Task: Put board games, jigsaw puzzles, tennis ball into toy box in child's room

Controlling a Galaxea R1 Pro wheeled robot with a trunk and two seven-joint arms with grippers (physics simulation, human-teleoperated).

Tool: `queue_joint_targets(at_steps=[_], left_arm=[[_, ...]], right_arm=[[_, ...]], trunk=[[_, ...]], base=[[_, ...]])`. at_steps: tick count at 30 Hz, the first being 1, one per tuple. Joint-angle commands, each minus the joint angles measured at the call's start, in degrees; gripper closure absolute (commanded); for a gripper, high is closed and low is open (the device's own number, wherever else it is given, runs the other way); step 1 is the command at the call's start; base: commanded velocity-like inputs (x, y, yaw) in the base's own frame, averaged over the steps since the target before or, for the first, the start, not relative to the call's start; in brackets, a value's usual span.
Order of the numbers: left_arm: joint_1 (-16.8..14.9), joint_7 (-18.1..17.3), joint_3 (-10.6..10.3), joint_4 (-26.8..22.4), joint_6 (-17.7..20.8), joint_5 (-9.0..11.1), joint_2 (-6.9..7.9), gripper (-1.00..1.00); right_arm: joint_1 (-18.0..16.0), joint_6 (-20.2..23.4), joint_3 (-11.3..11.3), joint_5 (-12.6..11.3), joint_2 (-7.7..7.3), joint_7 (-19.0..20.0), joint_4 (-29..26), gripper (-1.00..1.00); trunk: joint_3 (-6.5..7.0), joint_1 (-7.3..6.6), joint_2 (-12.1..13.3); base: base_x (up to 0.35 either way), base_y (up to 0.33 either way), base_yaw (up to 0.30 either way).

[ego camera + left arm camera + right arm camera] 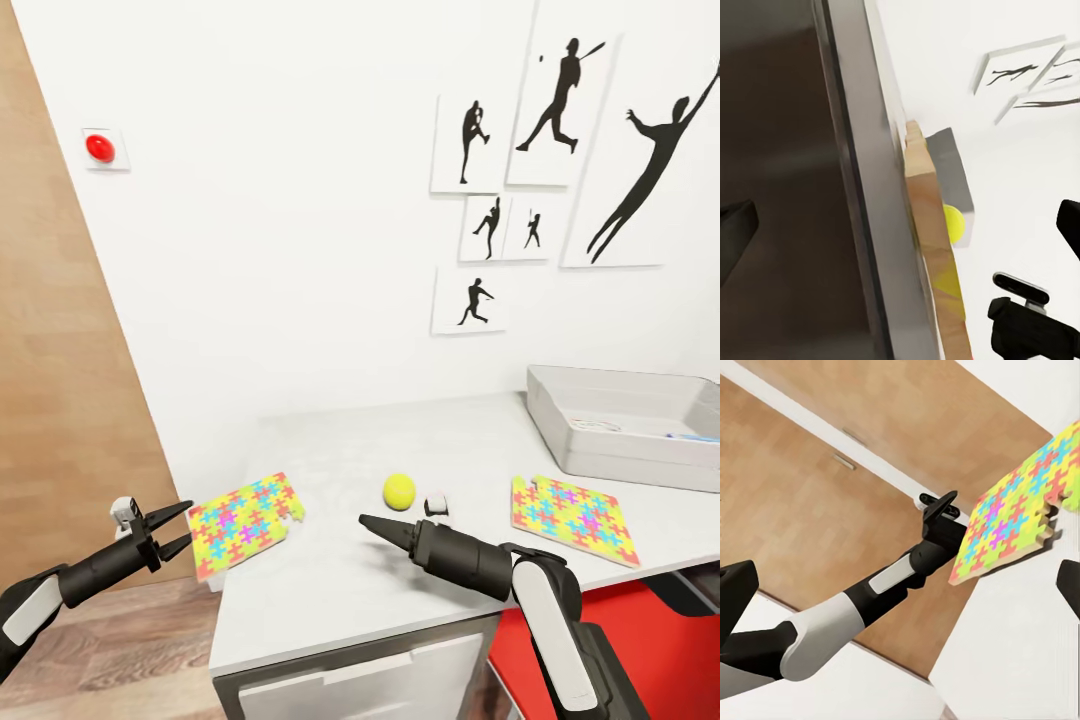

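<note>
The left hand, fingers spread, brackets the edge of 1 puzzle overhanging the surface corner, not yet pinching. The right hand looks open near the ball. The other puzzle lies beside the box. A shallow bite could tip the puzzle to the floor.

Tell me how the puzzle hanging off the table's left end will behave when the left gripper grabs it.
The puzzle looks like a thin, stiff board: it overhangs the table edge without sagging. It probably slides or pivots easily if nudged. The left gripper sits open at its outer edge, so an edge pinch seems workable.
</note>
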Motion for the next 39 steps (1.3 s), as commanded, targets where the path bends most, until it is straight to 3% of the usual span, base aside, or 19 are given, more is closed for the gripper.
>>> queue_joint_targets(at_steps=[1,39], left_arm=[[-0.06,-0.14,-0.32,0.04,0.46,0.42,0.04,-1.00],[-0.06,-0.14,-0.36,-0.05,0.37,0.42,-0.07,-1.00]], right_arm=[[-0.04,0.25,-0.06,0.17,0.03,0.26,0.02,-1.00],[-0.04,0.25,-0.06,0.15,0.03,0.26,0.05,-1.00]], trunk=[[-0.06,-0.01,-0.03],[-0.06,-0.01,-0.03]], base=[[0.000,-0.037,0.000],[-0.026,-0.019,0.000]])
